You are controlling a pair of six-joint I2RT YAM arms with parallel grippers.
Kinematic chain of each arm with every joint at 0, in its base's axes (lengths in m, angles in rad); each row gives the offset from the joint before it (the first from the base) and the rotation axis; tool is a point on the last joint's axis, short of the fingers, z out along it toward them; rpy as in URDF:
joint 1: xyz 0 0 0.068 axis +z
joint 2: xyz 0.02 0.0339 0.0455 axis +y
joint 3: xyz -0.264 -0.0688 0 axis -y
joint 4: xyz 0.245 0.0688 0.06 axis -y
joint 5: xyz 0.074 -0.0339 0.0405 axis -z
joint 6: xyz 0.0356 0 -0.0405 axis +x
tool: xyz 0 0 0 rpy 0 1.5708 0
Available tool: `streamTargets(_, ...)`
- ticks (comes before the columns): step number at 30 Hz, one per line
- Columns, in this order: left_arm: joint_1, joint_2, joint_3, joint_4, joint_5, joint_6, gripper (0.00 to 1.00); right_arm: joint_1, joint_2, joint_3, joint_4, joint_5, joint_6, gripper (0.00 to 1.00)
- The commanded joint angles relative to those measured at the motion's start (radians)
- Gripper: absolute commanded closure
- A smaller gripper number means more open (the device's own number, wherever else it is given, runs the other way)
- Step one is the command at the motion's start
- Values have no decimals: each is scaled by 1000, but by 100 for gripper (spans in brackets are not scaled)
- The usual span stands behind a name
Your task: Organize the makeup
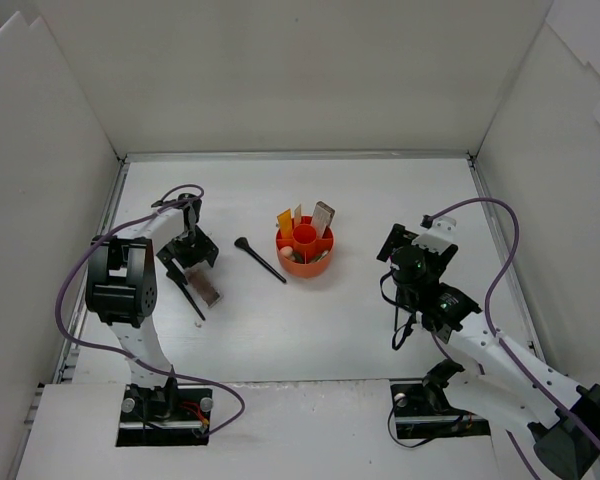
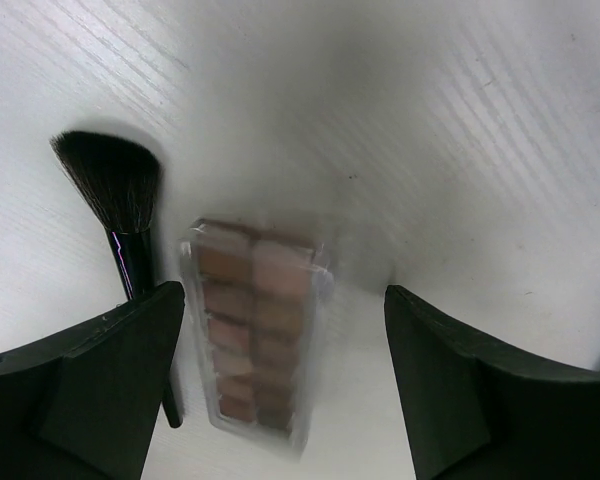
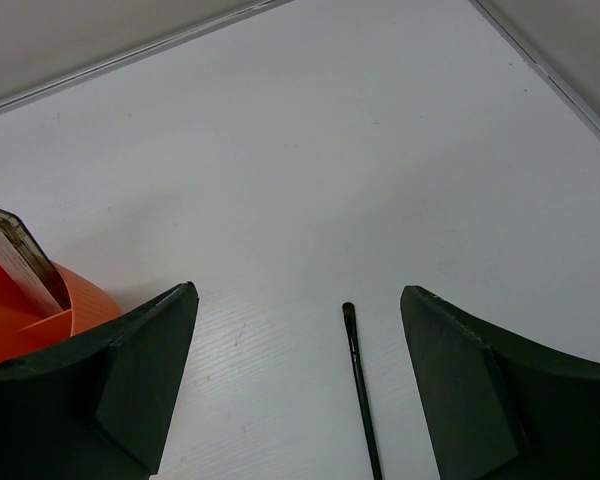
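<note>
A brown-pink eyeshadow palette (image 2: 253, 330) lies flat on the white table, also seen in the top view (image 1: 209, 291). A black brush with a fluffy head (image 2: 112, 183) lies just left of it. My left gripper (image 2: 285, 385) is open and empty, hovering over the palette, with its fingers either side. A second black brush (image 1: 261, 259) lies left of the red-orange holder (image 1: 306, 264). My right gripper (image 3: 300, 390) is open and empty right of the holder. A thin black brush (image 3: 359, 385) lies on the table, seen between its fingers from the wrist.
The holder (image 3: 40, 305) has an orange tube (image 1: 286, 222), a beige stick (image 1: 298, 214) and a clear-edged flat case (image 3: 18, 255) standing in it. White walls enclose the table on three sides. A purple cable loops from each arm.
</note>
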Motion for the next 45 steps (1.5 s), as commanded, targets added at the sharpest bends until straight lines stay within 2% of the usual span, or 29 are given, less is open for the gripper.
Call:
streamTargets(1, 5, -24, 14, -12, 6, -13, 24, -9, -17, 1, 34, 21, 18, 20)
streamTargets(14, 5, -2, 15, 3, 10, 5, 25, -11, -14, -3, 34, 10, 25, 20)
streamTargets(18, 14, 10, 23, 5, 13, 11, 31, -14, -19, -5, 33, 10, 27, 20)
streamTargets(21, 14, 9, 21, 9, 18, 19, 41, -14, -17, -5, 33, 7, 27, 20)
streamTargets(22, 14, 6, 18, 19, 21, 22, 51, -14, -19, -5, 33, 6, 29, 20)
streamTargets(24, 14, 1, 10, 25, 26, 25, 62, -16, -22, -6, 33, 7, 27, 20)
streamTargets(25, 14, -2, 10, 32, 26, 29, 72, -16, -23, -6, 33, 6, 27, 20)
streamTargets(27, 14, -8, 10, 37, 38, 37, 82, -19, -26, -8, 31, 9, 27, 20)
streamTargets(28, 14, -11, 10, 45, 45, 45, 94, -17, -26, -10, 31, 7, 27, 20)
streamTargets(29, 14, -17, 13, 49, 47, 48, 100, -17, -29, -8, 30, 7, 25, 20)
streamTargets(34, -43, -103, 50, 54, 15, 92, 100, -19, -51, -13, 15, 15, 25, 20)
streamTargets(38, -162, -232, 81, 98, -103, 164, 100, -20, -78, -14, 1, 21, 24, 20)
streamTargets(41, -242, -350, 93, 193, -128, 253, 100, -20, -97, -16, -8, 18, 19, 20)
streamTargets(45, -316, -480, 92, 397, -87, 362, 100, -19, -134, -25, -12, 4, 2, 20)
